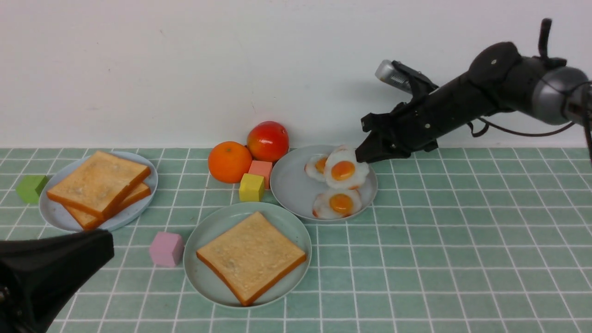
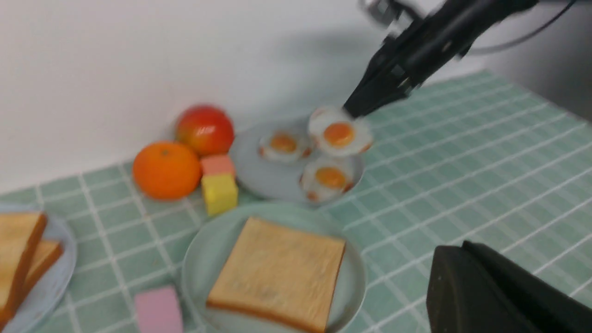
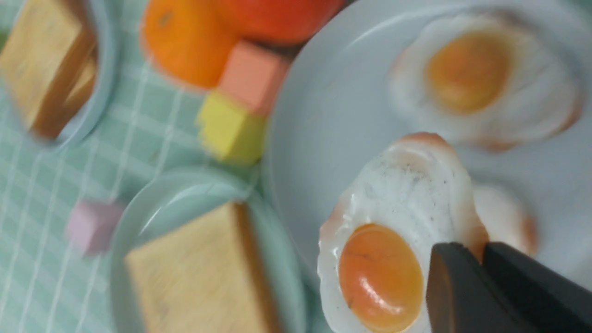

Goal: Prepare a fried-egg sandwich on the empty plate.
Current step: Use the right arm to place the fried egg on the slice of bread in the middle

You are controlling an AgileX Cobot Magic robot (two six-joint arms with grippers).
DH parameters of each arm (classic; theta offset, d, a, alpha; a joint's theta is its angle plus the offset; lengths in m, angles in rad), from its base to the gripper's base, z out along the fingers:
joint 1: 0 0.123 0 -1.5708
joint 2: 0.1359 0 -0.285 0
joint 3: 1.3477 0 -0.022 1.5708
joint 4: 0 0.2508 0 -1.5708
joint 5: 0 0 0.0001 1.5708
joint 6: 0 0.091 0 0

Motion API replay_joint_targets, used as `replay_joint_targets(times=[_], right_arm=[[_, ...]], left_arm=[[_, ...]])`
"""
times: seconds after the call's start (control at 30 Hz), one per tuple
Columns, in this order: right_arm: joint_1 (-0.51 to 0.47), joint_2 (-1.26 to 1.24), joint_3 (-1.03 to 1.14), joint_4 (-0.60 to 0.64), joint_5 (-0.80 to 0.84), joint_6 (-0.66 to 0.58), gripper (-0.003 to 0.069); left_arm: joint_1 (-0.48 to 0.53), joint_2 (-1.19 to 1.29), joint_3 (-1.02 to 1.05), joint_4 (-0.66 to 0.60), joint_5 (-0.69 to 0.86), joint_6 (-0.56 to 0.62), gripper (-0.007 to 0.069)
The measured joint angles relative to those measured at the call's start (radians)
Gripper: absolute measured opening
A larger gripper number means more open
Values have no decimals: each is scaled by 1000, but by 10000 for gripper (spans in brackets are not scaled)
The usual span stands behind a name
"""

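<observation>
The pale mint plate (image 1: 213,225) sits front centre and carries one golden toast slice (image 1: 252,256). It also shows in the left wrist view (image 2: 206,259) and the right wrist view (image 3: 152,208). My right gripper (image 1: 361,155) is shut on the rim of a fried egg (image 1: 344,169) and holds it just above the grey-blue egg plate (image 1: 291,187). In the right wrist view the fingers (image 3: 481,259) pinch the egg (image 3: 388,240) at its browned edge. My left gripper (image 1: 107,247) is shut and empty, high above the table at the front left. No assembled fried-egg sandwich is in view.
Two more fried eggs (image 1: 340,204) (image 1: 316,166) lie on the egg plate. A grey-blue plate (image 1: 55,213) at the left holds two stacked toast slices (image 1: 99,182). An orange (image 1: 229,162), a tomato (image 1: 268,141) and green (image 1: 30,188), pink (image 1: 166,249), yellow (image 1: 251,187) and salmon (image 1: 261,169) cubes stand around.
</observation>
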Motion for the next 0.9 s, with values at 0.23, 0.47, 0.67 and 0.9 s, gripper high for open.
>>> replay_joint_targets(times=[0.23,0.47,0.67,0.9], right_arm=[[171,-124,201,102,9,-82,71],[288,-60,246,176,-146,-104,71],[301,10,248,229,-261,-103,71],[301,25,249,254,-258,-101,204]], left_arm=[[0,0,0,43,54,-41,-10],[0,0,0,69,52,-44,-5],[0,0,0,70,52,-44,-3],[0,0,0,69,52,-44,-1]])
